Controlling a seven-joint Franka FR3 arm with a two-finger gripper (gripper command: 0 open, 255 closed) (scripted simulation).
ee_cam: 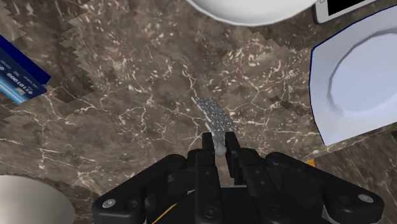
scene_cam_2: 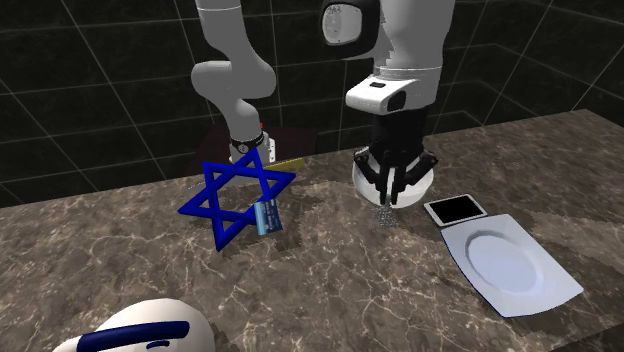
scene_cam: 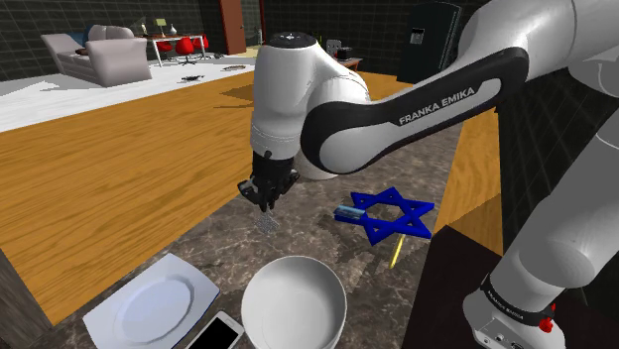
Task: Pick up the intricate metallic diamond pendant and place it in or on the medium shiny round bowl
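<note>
Small silvery lattice diamond pendant: hangs point-down from the tool, low over the dark marbled counter. Cannot tell if its lowest tip is clear of the stone.

Tool: black fingers nearly together, clamped on the pendant's upper end, touching nothing else.

Step in hand, as judged: grasp made, carry to the bowl not yet done.

Plain white round bowl: in the shoulder view, near the pendant at about five o'clock from it, well empty.

Next move likely calls for more height to clear the rim, a short shift over the well, then release. The pendant may swing.

Around, shoulder view:
- Blue six-pointed star frame at three o'clock.
- White squarish plate at eight o'clock.
- White-cased phone between plate and bowl.
</note>
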